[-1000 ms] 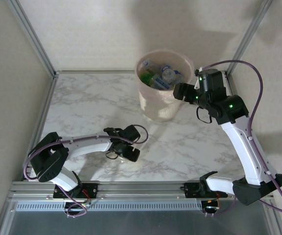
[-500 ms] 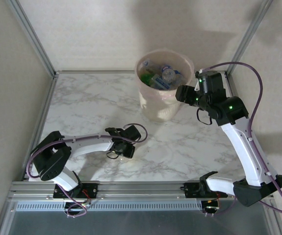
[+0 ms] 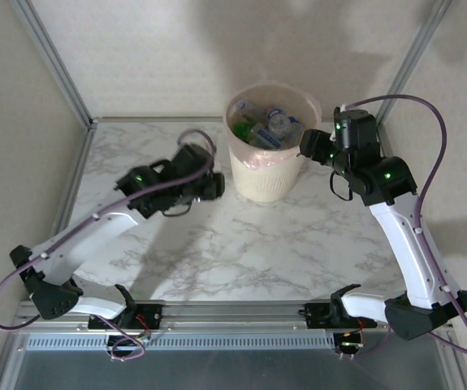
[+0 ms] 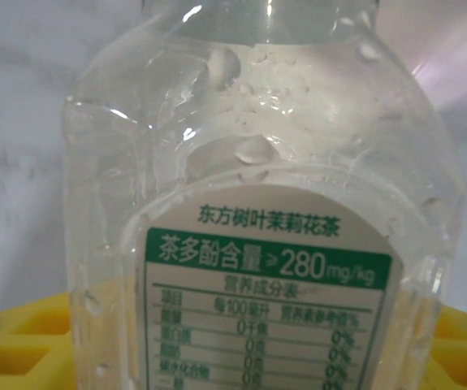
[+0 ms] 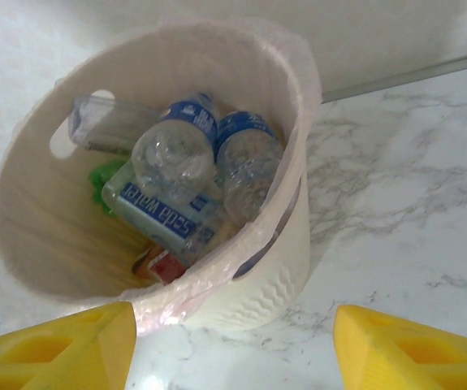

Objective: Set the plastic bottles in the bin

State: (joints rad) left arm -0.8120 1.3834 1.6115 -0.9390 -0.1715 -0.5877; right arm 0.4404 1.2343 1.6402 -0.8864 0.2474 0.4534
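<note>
Bottles [image 5: 186, 158] lie inside the bin [image 5: 259, 272] — the bin stands on the table's [image 3: 241, 244] rear.

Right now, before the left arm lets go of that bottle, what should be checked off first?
1. Grip: ok. The left end effector is shut on the clear bottle.
2. Over the opening: not ok. It hangs beside the left wall of the bin, not above it.
3. Bin upright: ok.
4. Room inside: ok. The bottles already in it lie below the rim.
5. Right end effector out of the way: ok. It is open and empty, close to the bin's right rim.
</note>
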